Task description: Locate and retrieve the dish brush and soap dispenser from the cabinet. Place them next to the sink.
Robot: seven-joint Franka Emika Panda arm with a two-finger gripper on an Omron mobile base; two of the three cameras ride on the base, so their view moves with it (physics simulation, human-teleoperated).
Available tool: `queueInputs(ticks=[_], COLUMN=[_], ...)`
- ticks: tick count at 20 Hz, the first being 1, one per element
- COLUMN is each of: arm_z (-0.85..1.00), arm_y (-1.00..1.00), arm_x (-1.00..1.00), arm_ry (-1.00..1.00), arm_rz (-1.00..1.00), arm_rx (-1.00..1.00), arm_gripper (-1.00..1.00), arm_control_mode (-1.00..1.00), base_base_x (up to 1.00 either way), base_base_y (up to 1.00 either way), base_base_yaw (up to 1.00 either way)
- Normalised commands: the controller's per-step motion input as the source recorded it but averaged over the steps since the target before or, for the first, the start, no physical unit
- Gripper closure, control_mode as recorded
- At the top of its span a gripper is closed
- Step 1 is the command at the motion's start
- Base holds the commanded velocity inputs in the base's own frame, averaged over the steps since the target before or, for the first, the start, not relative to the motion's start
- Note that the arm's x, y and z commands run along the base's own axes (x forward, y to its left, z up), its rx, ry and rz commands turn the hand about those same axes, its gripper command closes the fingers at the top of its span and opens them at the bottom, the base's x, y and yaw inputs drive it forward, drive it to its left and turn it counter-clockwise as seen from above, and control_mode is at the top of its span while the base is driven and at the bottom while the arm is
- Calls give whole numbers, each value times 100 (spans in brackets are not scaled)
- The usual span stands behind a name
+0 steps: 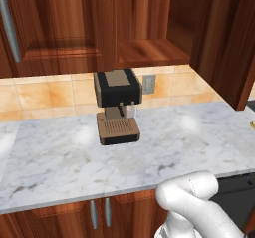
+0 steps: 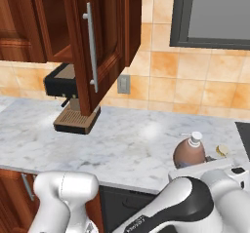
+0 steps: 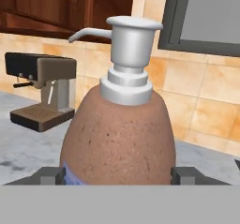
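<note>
The soap dispenser [image 3: 117, 138], a rounded brownish bottle with a white pump top, fills the hand view between my gripper's [image 3: 118, 175] two fingers, which press against its sides. From the right base camera the soap dispenser [image 2: 189, 152] stands low over the marble counter [image 2: 132, 149] at the right, just behind my arm. The dish brush's round tan head [image 2: 222, 150] lies on the counter right beside it. The wall cabinet [image 1: 149, 50] hangs open with a bare wooden shelf board, its door [image 2: 100, 51] swung out over the counter. Only the sink's dark edge is in view, at the far right.
A black and tan coffee machine [image 1: 117, 105] stands against the tiled wall, under the cabinet, also seen at the left as the coffee machine [image 2: 68, 103]. A dark-framed window [image 2: 215, 12] is above the right counter. Under-counter doors with bar handles [image 1: 99, 212] run below.
</note>
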Motion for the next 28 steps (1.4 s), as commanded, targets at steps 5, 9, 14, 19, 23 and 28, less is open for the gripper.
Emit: queueInputs(ticks=[5, 9, 14, 19, 23, 28], arm_z=[-41, -46, -38, -33, -29, -29], arm_y=[-66, -43, -45, -45, -32, -8], arm_x=[45, 28, 28, 21, 2, 1], arm_ry=[3, 2, 3, 3, 1, 10], arm_rz=[8, 8, 7, 6, 5, 4], arm_rx=[-3, -6, -8, -8, -2, 3], arm_gripper=[100, 100, 100, 100, 100, 100], arm_control_mode=[-100, -100, -100, -100, -100, -100], base_base_x=[0, 0, 0, 0, 0, 0], base_base_y=[0, 0, 0, 0, 0, 0], base_base_yaw=[0, 0, 0, 0, 0, 0])
